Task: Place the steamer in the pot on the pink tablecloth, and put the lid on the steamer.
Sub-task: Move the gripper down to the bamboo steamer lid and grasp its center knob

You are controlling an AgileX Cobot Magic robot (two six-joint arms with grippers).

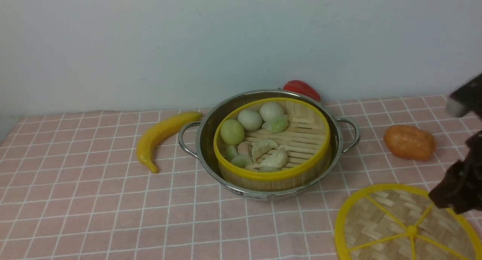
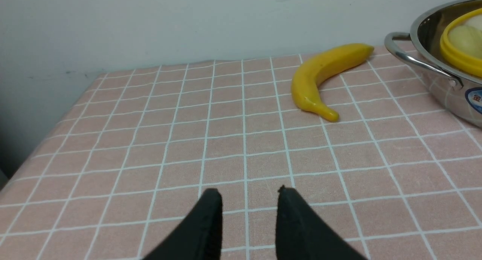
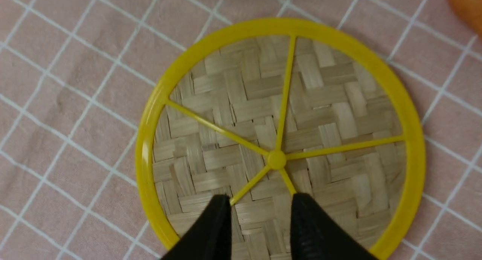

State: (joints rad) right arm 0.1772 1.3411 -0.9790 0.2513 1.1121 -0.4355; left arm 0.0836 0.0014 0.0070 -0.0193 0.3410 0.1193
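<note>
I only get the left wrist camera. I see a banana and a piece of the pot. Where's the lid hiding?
Observer: The lid lies flat on the pink tablecloth, on the pot's right and nearer to the robot.
Operator: Is anybody grabbing it?
Observer: Not yet. The right gripper hangs over it with open jaws.
Operator: Is the steamer properly in the pot?
Observer: Yes. The steamer sits inside the pot, uncovered, holding dumplings and round buns.
</note>
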